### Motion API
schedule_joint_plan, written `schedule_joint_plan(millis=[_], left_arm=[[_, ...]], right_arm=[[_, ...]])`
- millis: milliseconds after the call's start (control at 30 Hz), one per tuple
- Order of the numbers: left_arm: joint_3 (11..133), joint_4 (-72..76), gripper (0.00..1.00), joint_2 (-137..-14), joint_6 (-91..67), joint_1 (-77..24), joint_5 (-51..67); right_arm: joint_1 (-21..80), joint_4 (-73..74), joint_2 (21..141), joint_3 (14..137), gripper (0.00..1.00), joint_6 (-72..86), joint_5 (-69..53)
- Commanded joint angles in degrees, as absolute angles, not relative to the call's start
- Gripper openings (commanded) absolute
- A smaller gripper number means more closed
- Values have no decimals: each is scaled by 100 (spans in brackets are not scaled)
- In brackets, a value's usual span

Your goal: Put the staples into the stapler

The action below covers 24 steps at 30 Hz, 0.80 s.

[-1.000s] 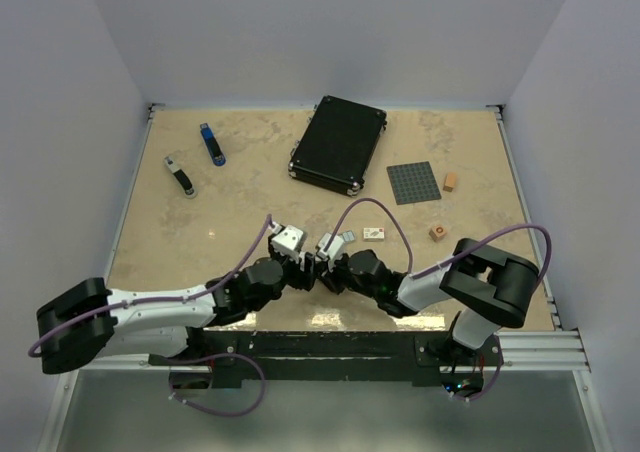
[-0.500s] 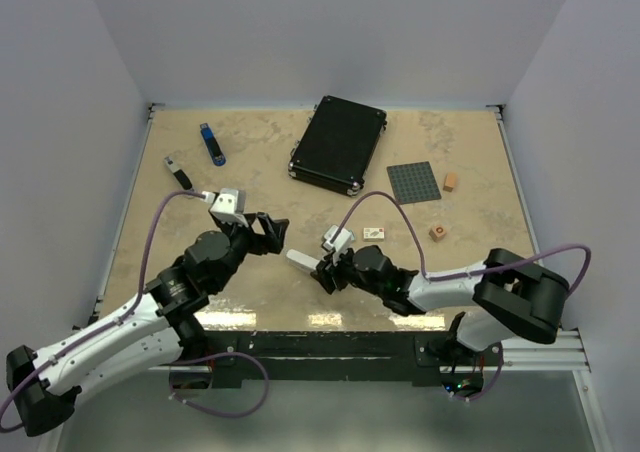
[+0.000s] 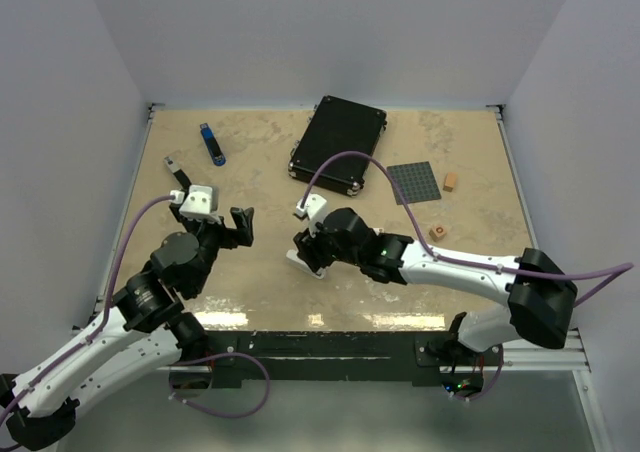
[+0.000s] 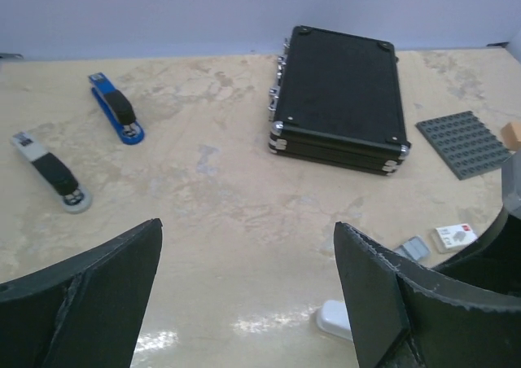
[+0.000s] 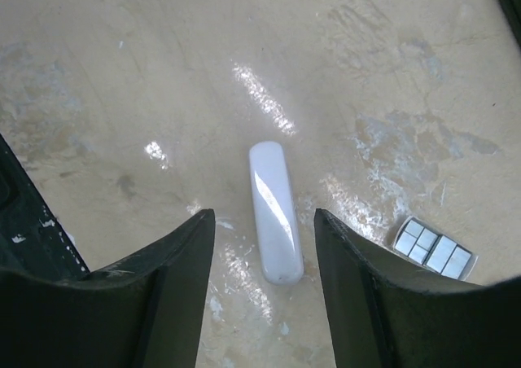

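Left gripper point(image 4: 246, 242) is spread wide with nothing between the fingers, on the near-left side of the black case point(image 4: 338, 99). Right gripper point(image 5: 262, 221) is parted too, gripping nothing. Its fingers straddle a white oblong piece point(image 5: 275, 213) lying flat on the tabletop point(image 4: 244, 181), with a small grey gridded tile point(image 5: 434, 250) close by. The staples point(image 4: 453, 236) sit just nearer than the case's right corner, apart from both grippers. A broad stretch of tabletop runs left of the case to the grey stapler point(image 4: 53, 173) and blue stapler point(image 4: 114, 107).

Top view high over table point(image 3: 260, 162), left wrist low toward black case point(image 4: 342, 91), right wrist close, downward
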State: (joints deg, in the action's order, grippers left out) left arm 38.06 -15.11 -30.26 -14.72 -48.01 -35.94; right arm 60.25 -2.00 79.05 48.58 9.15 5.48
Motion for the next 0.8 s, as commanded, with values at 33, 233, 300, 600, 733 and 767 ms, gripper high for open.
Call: schedule_joint_plan(millis=[33, 233, 300, 600, 733, 767], left_arm=[[3815, -1547, 91, -2813, -782, -4764, -4323], [3674, -1740, 92, -2848, -853, -4755, -4500], [3691, -1784, 92, -2857, -870, -4755, -4509], [3683, -1811, 92, -2848, -853, -4746, -4500], [3683, -1828, 92, -2856, -853, -4746, -4500], [3683, -1837, 92, -2856, -853, -4746, -4500]], right_arm=[[6003, 1625, 8463, 5764, 52, 949, 686], [6003, 2091, 8982, 6152, 42, 932, 518], [6003, 2197, 9174, 6196, 36, 940, 571], [6012, 2224, 9843, 6047, 21, 1063, 202], [6012, 2197, 10072, 5915, 19, 1160, 88], [6012, 2189, 10098, 5898, 19, 1160, 70]])
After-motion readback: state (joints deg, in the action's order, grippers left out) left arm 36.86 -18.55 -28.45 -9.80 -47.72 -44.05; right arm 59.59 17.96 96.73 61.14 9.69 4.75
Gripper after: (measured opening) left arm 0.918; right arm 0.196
